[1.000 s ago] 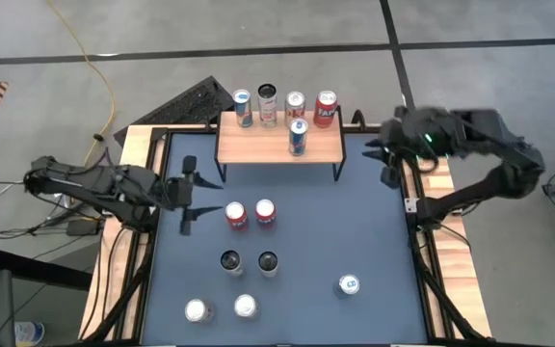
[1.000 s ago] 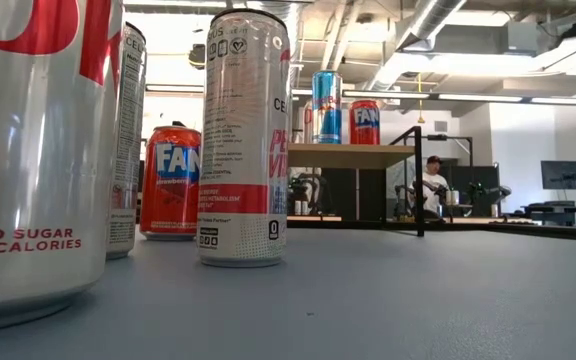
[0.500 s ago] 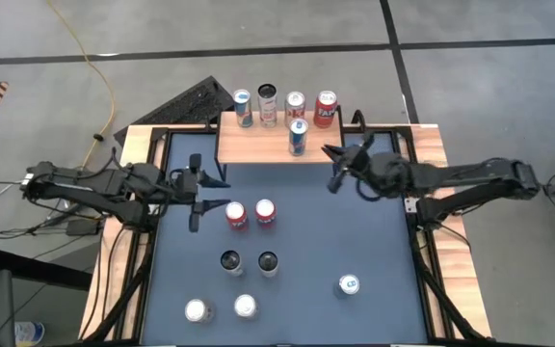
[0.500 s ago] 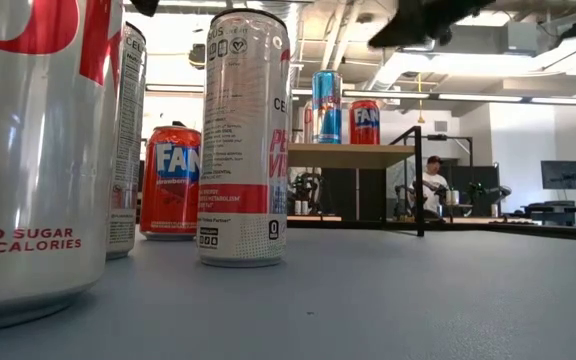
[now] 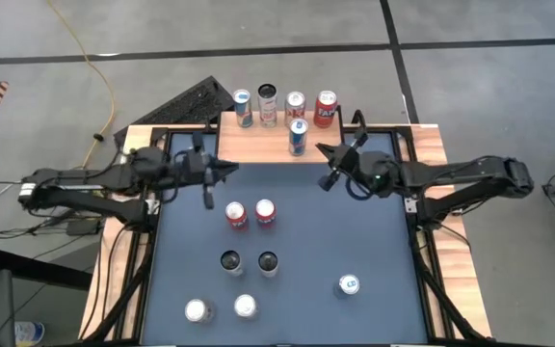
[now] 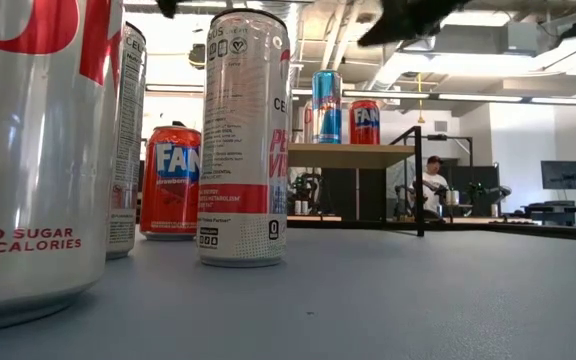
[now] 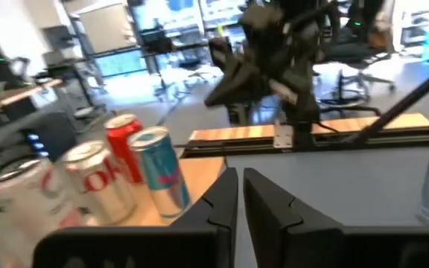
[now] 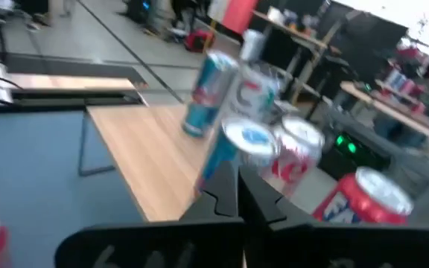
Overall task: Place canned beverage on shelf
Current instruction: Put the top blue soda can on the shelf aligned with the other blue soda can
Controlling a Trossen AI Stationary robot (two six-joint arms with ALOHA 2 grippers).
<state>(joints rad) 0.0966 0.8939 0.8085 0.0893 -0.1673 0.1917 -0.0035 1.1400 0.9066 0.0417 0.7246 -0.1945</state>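
The shelf stands at the table's far edge, and several cans stand upright on its wooden top, a blue one nearest the front. More canned beverages stand upright on the blue table, among them two red ones and a tall white one. My left gripper hovers shut and holding nothing by the shelf's left front corner, above the red cans. My right gripper hovers shut and holding nothing by the shelf's right front corner. Each wrist view shows the shelf's cans close ahead.
Two dark cans stand mid-table, two white-topped ones near the front edge, and one blue-and-white can at the right front. Bare table lies on the right. A person sits in the room behind.
My right gripper has come down from the far right corner and swung toward the table's middle, stopping before the shelf's right end. My left gripper has moved toward the far edge and the shelf, and its fingers have shut. No can has moved.
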